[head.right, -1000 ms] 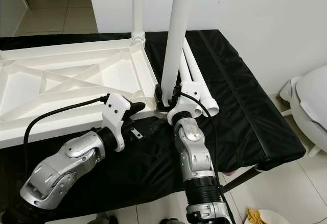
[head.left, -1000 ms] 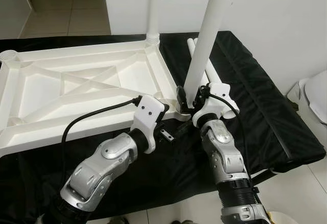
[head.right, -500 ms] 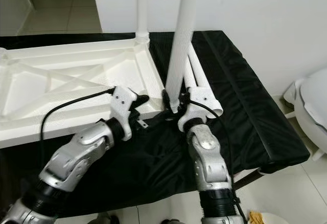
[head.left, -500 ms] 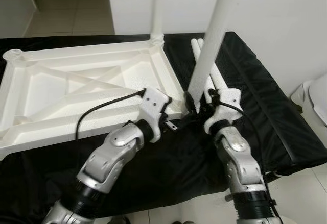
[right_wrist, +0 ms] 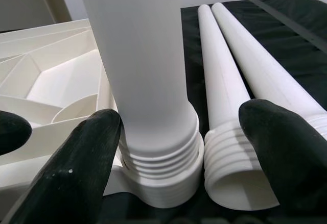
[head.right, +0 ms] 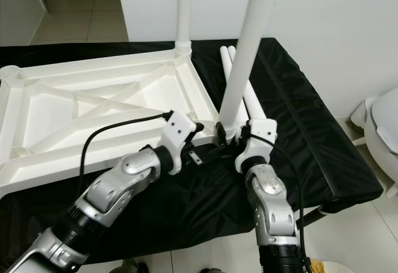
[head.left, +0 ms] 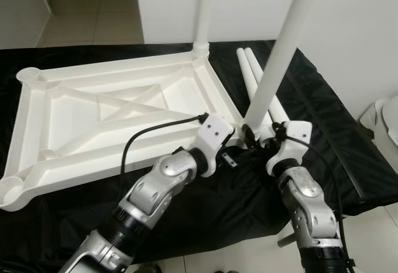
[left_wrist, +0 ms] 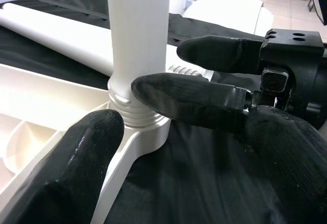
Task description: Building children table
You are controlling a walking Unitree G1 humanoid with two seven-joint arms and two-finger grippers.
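Observation:
The white tabletop (head.left: 112,108) lies upside down on a black-covered bench (head.left: 336,130). One white leg (head.left: 203,12) stands in its far right corner. A second leg (head.left: 280,55) rises from the near right corner socket (right_wrist: 163,183), its threaded end in the socket. My right gripper (head.left: 255,134) is open around that leg's base; one finger (right_wrist: 87,168) touches it, the other finger (right_wrist: 286,152) stands apart past a loose leg's end. My left gripper (head.right: 198,153) is open beside the same corner, one finger (left_wrist: 76,173) against the tabletop rim. Two loose legs (head.left: 252,77) lie on the cloth.
A white wall stands right behind the bench. A white fixture (head.left: 388,114) sits at the far right above the tiled floor (head.left: 373,223). The bench's front edge runs just under my arms. A black cable (head.left: 155,130) loops over the tabletop from my left wrist.
The whole picture has shifted as the camera moved. My left arm has stretched forward, bringing its gripper up to the near right corner. The leg stays at that corner inside the right gripper.

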